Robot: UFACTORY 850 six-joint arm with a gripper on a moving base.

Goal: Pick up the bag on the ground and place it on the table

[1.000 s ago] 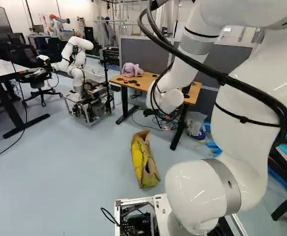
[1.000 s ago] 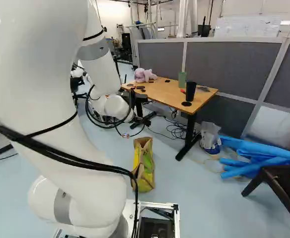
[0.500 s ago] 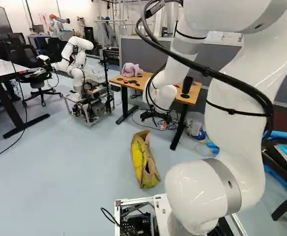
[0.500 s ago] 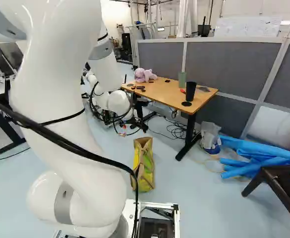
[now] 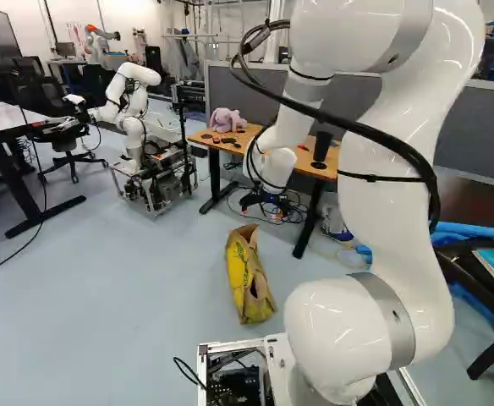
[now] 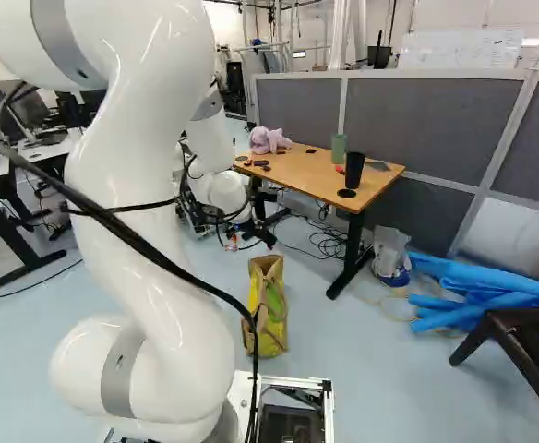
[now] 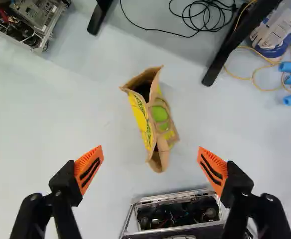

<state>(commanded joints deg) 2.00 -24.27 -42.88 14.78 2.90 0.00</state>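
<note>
Right, bag [image 6: 268,309] is on the floor [image 5: 128,330], just right of the lower middle in the left base view, lower middle in the right base view. Brown and yellow, mouth open, a green patch on one side. The gripper [image 5: 261,214] hangs above the floor, near the centre of the left base view, fingers wide apart, nothing between the pads. Wrist view agrees: the bag lies ahead of the gripper [image 7: 150,147], between the lines of the two fingers, touching neither; mouth toward the far side. White arm [image 5: 391,220] rises from its joint at the foot of the left base view and arches over the right half. Worktop [image 6: 306,169] is beyond the bag, upper middle of the right base view, wood on black legs. On it: purple plush toy [image 6: 269,140] at the left end, green cup [image 6: 340,149] and black cup [image 6: 354,168] toward the right end, black disc [image 6: 346,193] near the front edge, other small dark bits. Loose cables [image 6: 329,242] on the floor by its leg. Tub in clear plastic [image 6: 391,256] just right of that leg, blue rolls [image 6: 491,286] at the right. Grey partition [image 6: 436,120] behind the worktop. Another robot [image 5: 130,101], upper left of the left base view, on a wheeled frame.
</note>
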